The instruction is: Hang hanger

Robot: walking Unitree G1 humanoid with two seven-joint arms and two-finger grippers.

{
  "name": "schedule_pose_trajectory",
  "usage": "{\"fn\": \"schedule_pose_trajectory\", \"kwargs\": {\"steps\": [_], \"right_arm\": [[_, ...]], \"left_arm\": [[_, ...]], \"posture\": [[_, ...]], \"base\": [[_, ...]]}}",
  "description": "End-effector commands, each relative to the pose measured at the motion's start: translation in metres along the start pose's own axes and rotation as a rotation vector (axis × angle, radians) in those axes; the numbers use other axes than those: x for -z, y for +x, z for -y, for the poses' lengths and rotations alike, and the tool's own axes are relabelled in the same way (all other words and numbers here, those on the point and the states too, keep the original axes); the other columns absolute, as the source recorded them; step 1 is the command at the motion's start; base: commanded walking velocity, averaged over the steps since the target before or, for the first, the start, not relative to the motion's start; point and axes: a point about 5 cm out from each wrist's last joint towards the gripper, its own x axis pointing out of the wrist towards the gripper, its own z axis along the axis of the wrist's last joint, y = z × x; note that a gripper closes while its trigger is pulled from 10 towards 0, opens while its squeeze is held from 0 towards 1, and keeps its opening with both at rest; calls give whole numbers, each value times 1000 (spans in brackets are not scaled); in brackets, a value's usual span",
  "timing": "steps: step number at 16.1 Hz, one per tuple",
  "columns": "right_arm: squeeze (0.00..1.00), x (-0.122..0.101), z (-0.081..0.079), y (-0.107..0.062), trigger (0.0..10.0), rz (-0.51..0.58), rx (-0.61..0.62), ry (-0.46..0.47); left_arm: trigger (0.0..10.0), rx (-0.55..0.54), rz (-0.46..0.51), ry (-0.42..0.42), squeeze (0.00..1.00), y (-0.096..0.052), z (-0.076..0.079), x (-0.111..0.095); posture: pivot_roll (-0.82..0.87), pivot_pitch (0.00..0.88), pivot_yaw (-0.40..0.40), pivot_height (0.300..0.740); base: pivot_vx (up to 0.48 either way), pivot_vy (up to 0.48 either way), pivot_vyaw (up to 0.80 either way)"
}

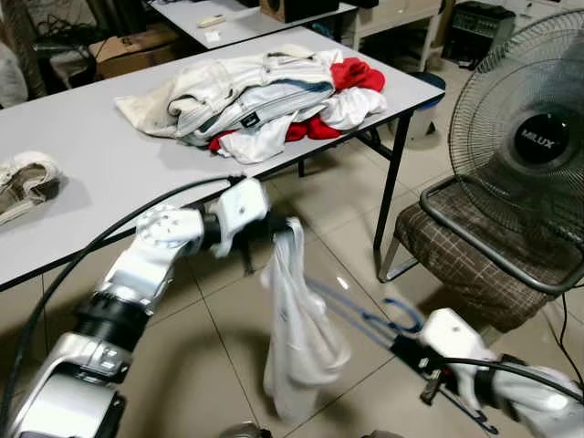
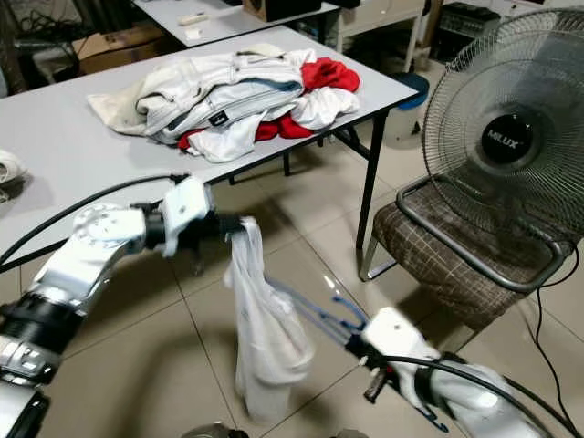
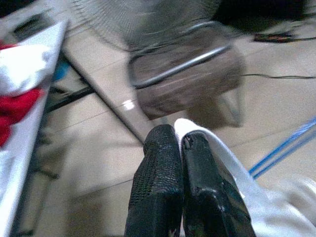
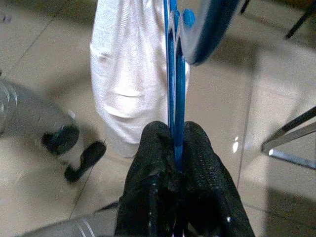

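A white garment [image 1: 297, 338] hangs limp over the tiled floor, pinched at its top edge by my left gripper [image 1: 276, 231], which is shut on the cloth [image 3: 217, 153]. A blue hanger [image 1: 370, 315] runs from behind the garment toward my right gripper [image 1: 408, 348], low at the right, which is shut on its thin blue bar [image 4: 174, 98]. The hanger's hook [image 1: 406, 313] curls beside that gripper. Part of the hanger is hidden behind the fabric.
A grey table [image 1: 100, 155] carries a pile of white and red clothes [image 1: 260, 96]. To the right, a large fan [image 1: 529, 137] stands on a checked chair [image 1: 474, 260]. Another table [image 1: 228, 18] and a cardboard box [image 1: 132, 50] stand behind.
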Motion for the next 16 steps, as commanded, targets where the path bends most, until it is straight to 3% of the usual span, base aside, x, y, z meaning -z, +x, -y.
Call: {"fn": "schedule_pose_trajectory", "kwargs": {"steps": [1, 4, 6, 12, 16], "right_arm": [[0, -10, 0, -5, 10000, 46, 5, -6], [0, -15, -10, -10, 10000, 79, -20, -3], [0, -21, -8, -9, 10000, 108, 24, 31], [0, -37, -4, -5, 10000, 186, 86, 103], [0, -44, -21, 1, 10000, 231, 84, 189]], "left_arm": [[0, -88, -8, -12, 0, -2, -10, -3], [0, -102, 32, -49, 0, 6, -3, -5], [0, -114, 51, -53, 0, 13, 2, -9], [0, -163, 56, -55, 0, 15, 4, -12], [0, -218, 47, -48, 0, 16, 0, -12]], "posture": [[-92, 32, 123, 740], [-100, 37, 126, 740], [-102, 39, 125, 740], [-98, 29, 107, 740], [-105, 21, 105, 740]], "base": [[0, 0, 0], [0, 0, 0], [0, 0, 0], [0, 0, 0], [0, 0, 0]]}}
